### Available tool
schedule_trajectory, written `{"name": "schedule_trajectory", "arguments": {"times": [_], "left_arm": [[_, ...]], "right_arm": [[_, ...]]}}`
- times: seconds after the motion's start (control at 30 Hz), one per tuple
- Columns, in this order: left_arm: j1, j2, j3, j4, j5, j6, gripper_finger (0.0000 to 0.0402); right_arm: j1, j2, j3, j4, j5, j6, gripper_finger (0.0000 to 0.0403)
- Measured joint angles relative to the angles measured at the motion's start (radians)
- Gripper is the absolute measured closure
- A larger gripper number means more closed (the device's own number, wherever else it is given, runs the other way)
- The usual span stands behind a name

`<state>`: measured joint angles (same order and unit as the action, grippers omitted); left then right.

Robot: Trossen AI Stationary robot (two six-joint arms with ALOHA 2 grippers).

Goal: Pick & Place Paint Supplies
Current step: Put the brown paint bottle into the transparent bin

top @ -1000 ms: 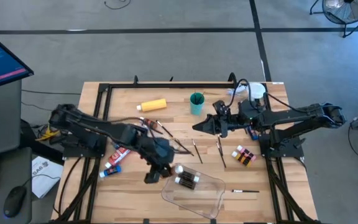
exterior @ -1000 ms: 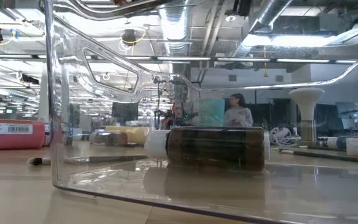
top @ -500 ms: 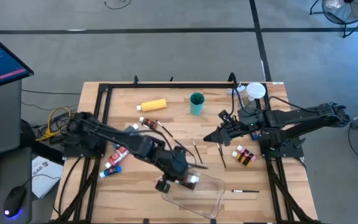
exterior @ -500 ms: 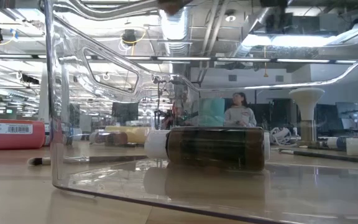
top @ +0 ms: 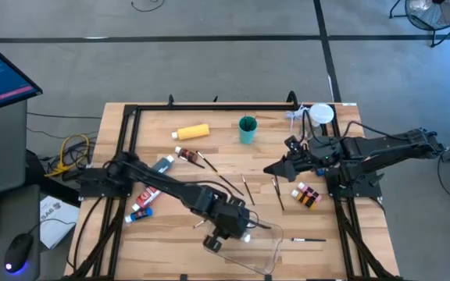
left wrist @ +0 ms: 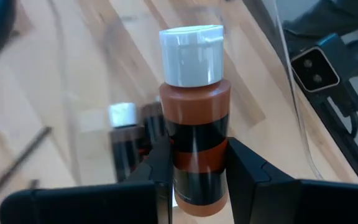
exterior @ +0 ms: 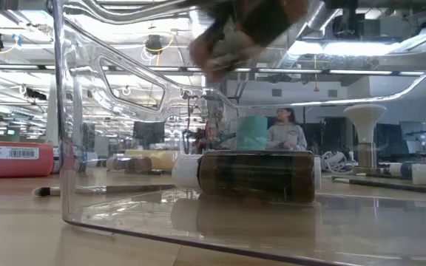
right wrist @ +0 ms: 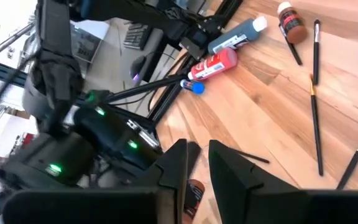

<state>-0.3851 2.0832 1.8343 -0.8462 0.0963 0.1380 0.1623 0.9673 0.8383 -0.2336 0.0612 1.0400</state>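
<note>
A wooden table point(top: 170, 234) is seen from above, with two dark robot arms reaching in from either side. The left gripper point(left wrist: 194, 163) hangs over the clear rectangular plastic tray point(top: 266, 248) near the table's front edge, its two dark fingers point(left wrist: 159, 163) clamped on a small brown paint bottle with a white cap point(left wrist: 194, 130). From table height this bottle point(exterior: 246, 33) shows blurred, held above the tray. A second small brown bottle with a white cap point(exterior: 246, 175) lies on its side inside the tray.

The right gripper point(top: 275, 168) hovers over the table's right-hand middle, above thin dark-handled paint brushes point(top: 276, 190). Its fingers point(right wrist: 174, 165) stand a little apart, and nothing can be seen between them.

Toward the back of the table lie a larger yellow bottle point(top: 192, 132) and an upright teal cup point(top: 247, 129). Near the left edge lie a red paint tube point(top: 150, 193), a blue tube point(top: 140, 212) and a dark teal tube point(top: 163, 164). More small bottles point(top: 306, 195) sit just beside the right arm's base.
</note>
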Motion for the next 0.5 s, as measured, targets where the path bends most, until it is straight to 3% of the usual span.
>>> {"name": "schedule_trajectory", "arguments": {"times": [0.2, 0.5], "left_arm": [[0.0, 0.045, 0.0, -0.008, 0.07, -0.022, 0.0341], [-0.005, 0.117, 0.0, -0.045, 0.024, -0.012, 0.0341]], "right_arm": [[0.0, 0.002, 0.0, -0.034, 0.004, -0.003, 0.0342], [-0.001, 0.003, 0.0, -0.051, 0.035, -0.021, 0.0342]]}}
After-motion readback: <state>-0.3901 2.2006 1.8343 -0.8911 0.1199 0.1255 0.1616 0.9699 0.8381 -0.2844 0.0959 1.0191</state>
